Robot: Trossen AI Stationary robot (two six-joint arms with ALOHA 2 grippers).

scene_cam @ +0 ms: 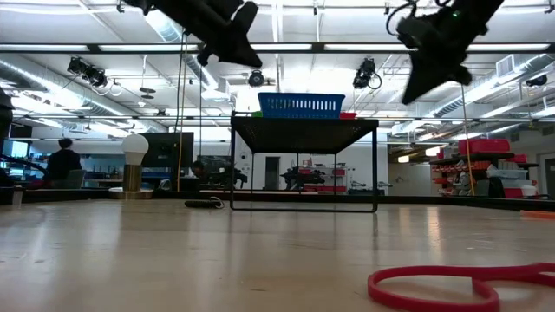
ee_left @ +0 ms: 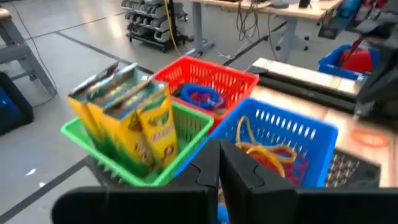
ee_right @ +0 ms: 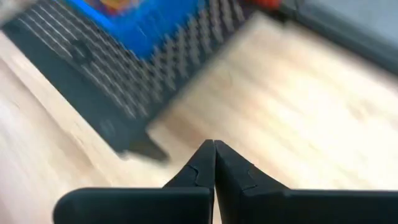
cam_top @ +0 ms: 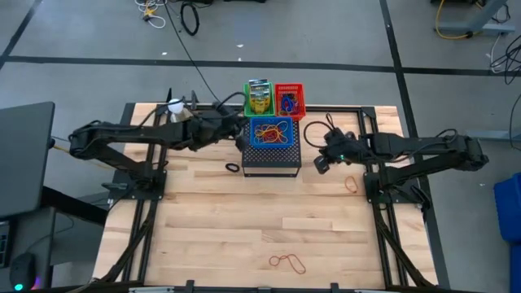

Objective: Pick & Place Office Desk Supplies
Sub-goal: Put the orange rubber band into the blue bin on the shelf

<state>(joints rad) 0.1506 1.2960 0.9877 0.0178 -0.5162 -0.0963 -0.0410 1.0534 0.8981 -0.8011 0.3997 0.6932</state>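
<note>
Nearest, a thin red-brown rubber band (cam_top: 286, 262) lies on the pale wooden table (cam_top: 244, 220). Farther back, a black mesh box (cam_top: 271, 159) holds a blue plastic basket (cam_top: 273, 132) full of bands. Both the left gripper (cam_top: 241, 140) and right gripper (cam_top: 321, 164) are closed, empty, beside it. Beyond is grey floor.

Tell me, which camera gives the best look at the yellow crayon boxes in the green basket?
The left wrist view: the crayon boxes stand upright and large in the green basket. The high view shows only their tops. The low view hides them behind the blue basket; the right wrist view misses them.
</note>
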